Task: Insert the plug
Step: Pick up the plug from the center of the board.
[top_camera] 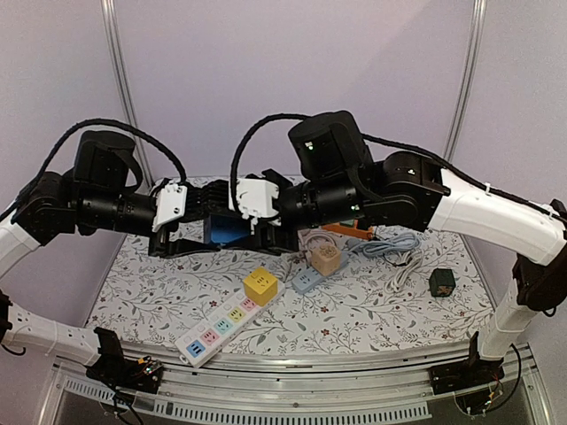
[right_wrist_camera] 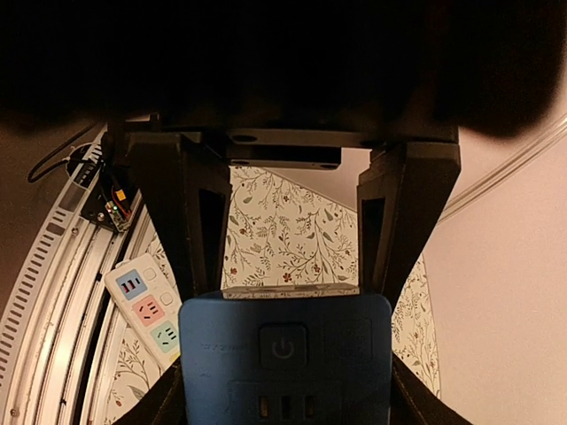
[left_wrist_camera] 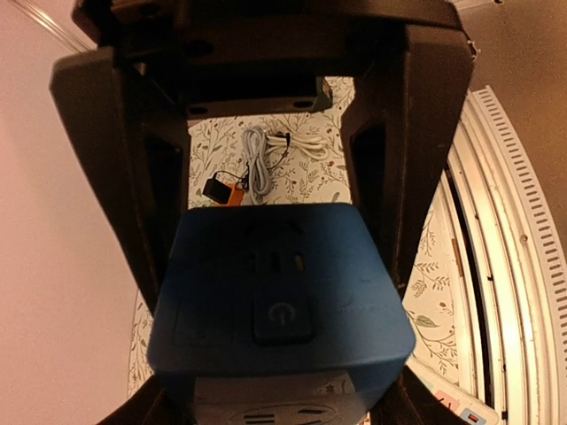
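Left gripper [top_camera: 211,226] and right gripper [top_camera: 252,228] both clamped the blue plug [top_camera: 229,232] (above the table [top_camera: 354,310]); a mistimed release risked dropping it.

This looks like a robotics lab, a test booth rather than anyone's home; the left arm [top_camera: 53,205] and right arm [top_camera: 496,212] are bolted to an aluminium rail [top_camera: 292,365] along the near edge of the counter [top_camera: 133,292]; corrugated cable sleeves [top_camera: 106,123] arc over their joints; plain lilac panels [top_camera: 292,62] between metal poles [top_camera: 122,71] close it in; a floral cloth covers the counter.
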{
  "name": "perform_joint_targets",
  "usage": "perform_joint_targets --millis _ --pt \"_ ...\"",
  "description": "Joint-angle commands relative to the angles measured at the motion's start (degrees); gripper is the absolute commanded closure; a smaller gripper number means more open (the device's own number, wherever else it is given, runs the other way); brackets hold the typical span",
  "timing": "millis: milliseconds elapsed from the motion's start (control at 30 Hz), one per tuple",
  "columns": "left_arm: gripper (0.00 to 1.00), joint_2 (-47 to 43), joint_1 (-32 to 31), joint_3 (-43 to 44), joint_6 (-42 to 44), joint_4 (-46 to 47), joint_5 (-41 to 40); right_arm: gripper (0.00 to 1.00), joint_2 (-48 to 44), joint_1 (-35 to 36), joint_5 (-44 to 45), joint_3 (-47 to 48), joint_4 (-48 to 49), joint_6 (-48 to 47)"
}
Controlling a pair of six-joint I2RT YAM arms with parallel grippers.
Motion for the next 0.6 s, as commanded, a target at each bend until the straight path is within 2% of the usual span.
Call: perform_joint_targets --millis 0,167,200,233,267,300,400,467,567 --pt "1.00 -1.0 -1.1 -0.3 1.2 3.0 1.7 0.51 3.0 -0.2 0.5 5.2 -2.9 2.3" --pt "1.00 -1.6 -1.2 -0.7 1.0 3.2 0.8 0.92 4.7 -0.2 0.4 6.6 -4.6 2.7" --pt "0.85 -1.8 -1.2 -1.0 0.4 3.7 -0.1 1.00 4.6 -0.2 0.8 6.9 -4.4 3.2" --pt "0.45 -2.3 -1.2 -1.3 -0.7 5.0 -1.6 1.00 4.6 -0.3 2.0 7.3 -3.9 4.3" --pt "0.10 -2.8 -1.2 -1.7 -2.0 6.5 -3.7 1.00 4.8 -0.5 3.3 8.1 -3.7 5.6" --pt "0.02 -3.6 -1.1 -2.2 -2.6 8.1 -5.4 1.00 5.1 -0.7 4.5 9.0 -3.8 8.4" --pt "0.01 -6.7 1.0 -3.3 -2.6 8.5 -7.8 1.00 6.0 -2.3 7.2 13.7 -5.6 20.3" --pt "0.00 -8.8 5.5 -4.3 -5.4 7.9 -6.9 1.00 6.4 -4.5 6.3 15.3 -7.3 30.0" --pt "0.00 -13.1 11.6 -9.7 -10.6 8.5 -6.2 1.00 5.8 -9.6 -5.9 14.4 -6.8 49.3"
